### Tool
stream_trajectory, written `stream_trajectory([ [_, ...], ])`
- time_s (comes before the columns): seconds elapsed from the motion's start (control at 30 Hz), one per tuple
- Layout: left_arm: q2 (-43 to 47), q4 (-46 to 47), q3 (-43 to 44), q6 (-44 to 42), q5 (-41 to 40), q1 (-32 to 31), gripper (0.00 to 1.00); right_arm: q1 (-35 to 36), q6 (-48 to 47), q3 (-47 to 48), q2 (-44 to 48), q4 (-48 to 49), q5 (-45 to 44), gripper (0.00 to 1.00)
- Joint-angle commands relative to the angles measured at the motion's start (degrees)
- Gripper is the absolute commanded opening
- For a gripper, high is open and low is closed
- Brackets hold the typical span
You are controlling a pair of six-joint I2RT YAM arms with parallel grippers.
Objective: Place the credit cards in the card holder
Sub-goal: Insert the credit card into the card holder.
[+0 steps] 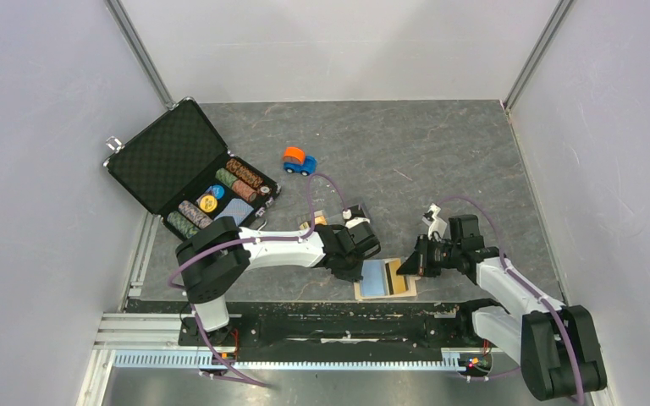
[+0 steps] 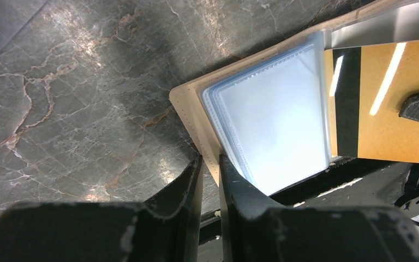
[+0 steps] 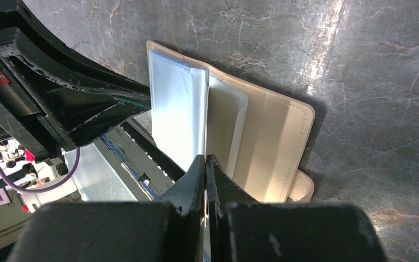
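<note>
The beige card holder (image 1: pixel 364 294) lies open at the table's near edge. My left gripper (image 1: pixel 357 269) is shut on its left flap; in the left wrist view the beige edge (image 2: pixel 193 112) runs between the fingertips of that gripper (image 2: pixel 210 159). A light blue card (image 2: pixel 275 125) shows through the holder's clear sleeves. My right gripper (image 1: pixel 408 266) is shut on a gold card with a black stripe (image 2: pixel 384 101), which lies over the holder's right half. From the right wrist the card is edge-on in the gripper (image 3: pixel 205 159), above the beige inner panel (image 3: pixel 273 147).
An open black chip case (image 1: pixel 169 156) with several chip stacks stands at the back left. An orange and blue toy car (image 1: pixel 299 160) sits mid-table. A black rail (image 1: pixel 347 326) runs just beyond the table's near edge, under the holder.
</note>
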State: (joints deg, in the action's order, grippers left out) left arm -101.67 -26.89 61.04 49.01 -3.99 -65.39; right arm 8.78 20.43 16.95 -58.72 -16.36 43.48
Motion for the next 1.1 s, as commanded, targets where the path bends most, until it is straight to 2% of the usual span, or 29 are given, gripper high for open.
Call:
stream_trajectory([
  [0.0,-2.59,-4.45,-0.48,-2.61,-2.99,-0.46,0.24,0.10,-0.20,1.55,2.15,0.18,-0.82,0.00],
  [0.37,-3.44,-4.92,-0.04,-2.69,-2.70,-0.59,0.25,0.10,-0.77,1.66,2.60,-0.27,-1.30,0.00],
  [0.8,-3.63,-4.92,-0.22,-2.87,-2.71,-0.75,0.24,0.10,2.14,-0.31,-0.12,6.19,1.67,0.00],
  [1.07,-3.89,-4.95,-0.21,-2.85,-2.47,-0.79,0.23,0.10,6.62,-5.32,-1.15,13.60,4.03,0.00],
])
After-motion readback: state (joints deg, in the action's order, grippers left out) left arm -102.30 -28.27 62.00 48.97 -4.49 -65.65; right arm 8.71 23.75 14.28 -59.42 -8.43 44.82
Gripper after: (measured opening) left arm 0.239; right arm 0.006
